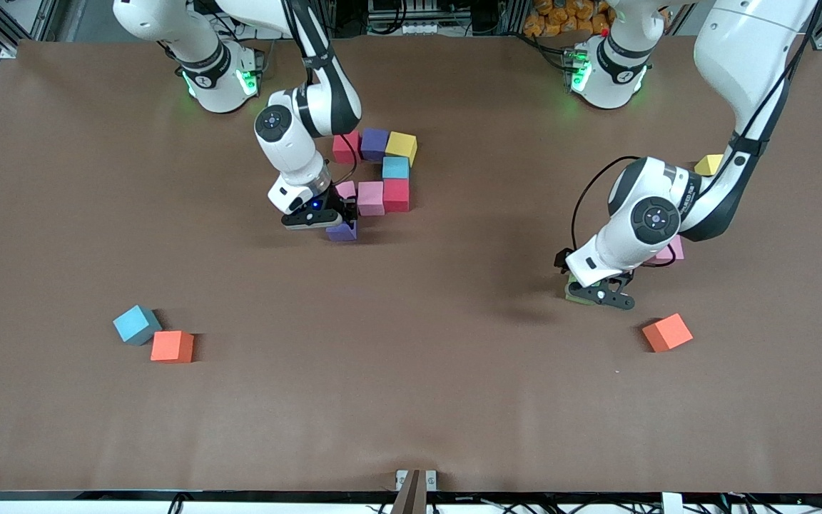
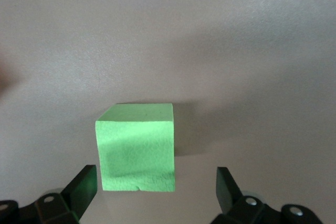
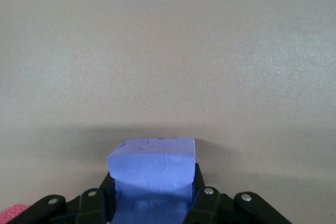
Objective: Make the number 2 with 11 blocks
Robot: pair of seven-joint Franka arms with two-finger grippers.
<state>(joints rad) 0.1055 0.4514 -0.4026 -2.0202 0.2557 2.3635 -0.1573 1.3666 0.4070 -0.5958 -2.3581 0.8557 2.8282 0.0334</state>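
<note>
Foam cubes lying scattered and gathered on my brown table (image 1: pixel 411 400).

Nearest the front camera, orange blocks (image 1: pixel 172 346) and a blue block (image 1: pixel 135 324) are sitting loose. My left gripper (image 2: pixel 157 192) is hanging spread wide over the green block (image 2: pixel 137 148), not touching it. My right gripper (image 3: pixel 152 205) is clamping the purple block (image 3: pixel 152 169) beside the pink block (image 1: pixel 371 198) of the cluster.

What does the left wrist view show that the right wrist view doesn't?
Only the left wrist view shows the green block sitting on the table between the open fingers of the left gripper, not gripped. Only the right wrist view shows the purple block clamped in the shut right gripper, plus a pink block's corner. Both show bare brown table.
</note>
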